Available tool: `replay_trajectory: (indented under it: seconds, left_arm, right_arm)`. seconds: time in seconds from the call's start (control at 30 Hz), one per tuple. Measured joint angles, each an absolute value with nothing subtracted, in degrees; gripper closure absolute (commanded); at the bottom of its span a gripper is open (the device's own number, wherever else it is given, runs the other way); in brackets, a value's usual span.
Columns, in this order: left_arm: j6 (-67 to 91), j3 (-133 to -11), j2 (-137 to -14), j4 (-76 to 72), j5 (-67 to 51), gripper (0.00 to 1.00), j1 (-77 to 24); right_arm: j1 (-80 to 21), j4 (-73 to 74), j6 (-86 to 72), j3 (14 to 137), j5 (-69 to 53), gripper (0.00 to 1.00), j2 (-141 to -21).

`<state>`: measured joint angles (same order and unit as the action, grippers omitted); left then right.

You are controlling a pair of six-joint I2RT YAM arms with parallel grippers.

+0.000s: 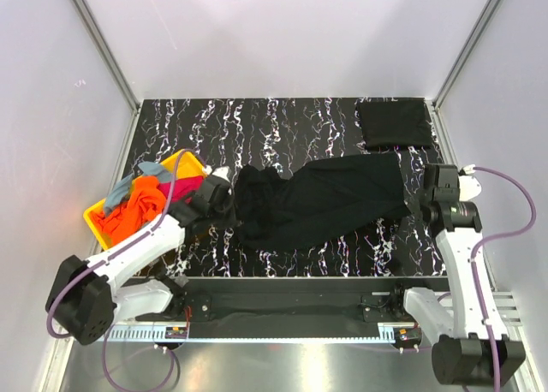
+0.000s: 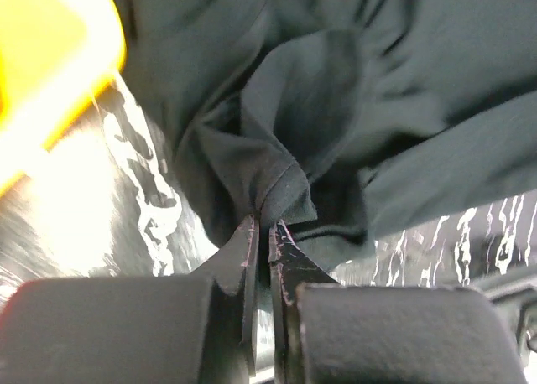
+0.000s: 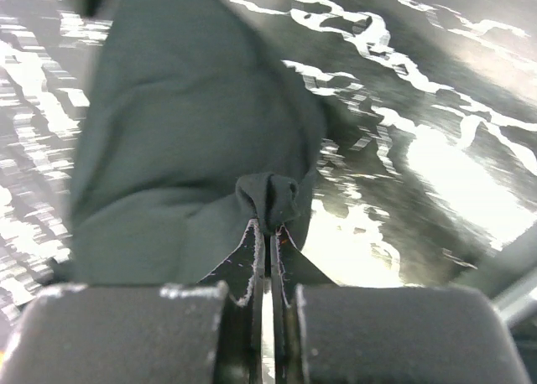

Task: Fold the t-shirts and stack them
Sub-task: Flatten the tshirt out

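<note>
A black t-shirt (image 1: 321,199) lies stretched and rumpled across the middle of the table, between both arms. My left gripper (image 1: 224,197) is shut on its left end; in the left wrist view a pinched fold of dark cloth (image 2: 273,187) sits in the tips of my left gripper (image 2: 262,226). My right gripper (image 1: 421,202) is shut on the right end, where a bunched hem (image 3: 270,198) pokes out above the tips of my right gripper (image 3: 270,230). A folded black t-shirt (image 1: 394,123) lies flat at the far right corner.
A yellow tray (image 1: 181,163) at the left holds a heap of orange (image 1: 130,214), magenta (image 1: 190,187) and grey-blue (image 1: 150,169) t-shirts; its corner (image 2: 50,74) shows in the left wrist view. The black marbled table (image 1: 257,122) is walled by white panels on three sides.
</note>
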<state>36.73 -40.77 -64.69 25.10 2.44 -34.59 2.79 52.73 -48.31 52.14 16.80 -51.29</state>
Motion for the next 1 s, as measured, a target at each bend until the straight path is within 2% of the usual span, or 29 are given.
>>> replay_trajectory:
  seconds: [0.1,0.2,0.27,0.47,0.57,0.7,0.9,1.0]
  left_arm:
    - [38.5,-41.9,-67.9,24.7,-1.2,1.00,-32.8]
    - [38.4,-54.7,-75.8,25.8,-3.8,1.00,-30.0]
    - [38.4,-67.5,-81.4,26.1,-4.8,1.00,-28.0]
    - [40.3,-111.6,-97.2,19.9,-9.6,1.00,-22.9]
    - [42.6,-118.4,-98.0,15.6,-13.5,1.00,-22.3]
    - [44.2,-104.1,-89.6,8.5,-16.6,1.00,-22.9]
    - [44.8,-65.7,-70.3,6.6,-15.8,1.00,-24.2]
    - [46.1,-47.9,-61.8,6.3,-14.5,0.97,-27.2]
  right_arm:
    - [2.8,50.2,-47.7,52.4,14.8,1.00,-49.7]
    - [2.8,48.9,-46.8,59.0,13.2,1.00,-54.2]
    - [2.8,48.2,-46.1,67.4,12.7,1.00,-60.0]
    - [3.2,44.6,-38.9,104.9,12.4,1.00,-80.8]
    - [3.8,45.3,-35.0,115.5,13.6,1.00,-83.9]
    - [4.2,46.8,-30.8,113.4,17.8,1.00,-78.6]
    - [4.4,52.3,-30.1,91.7,23.8,1.00,-59.9]
    - [4.4,55.8,-33.4,78.7,24.4,1.00,-50.7]
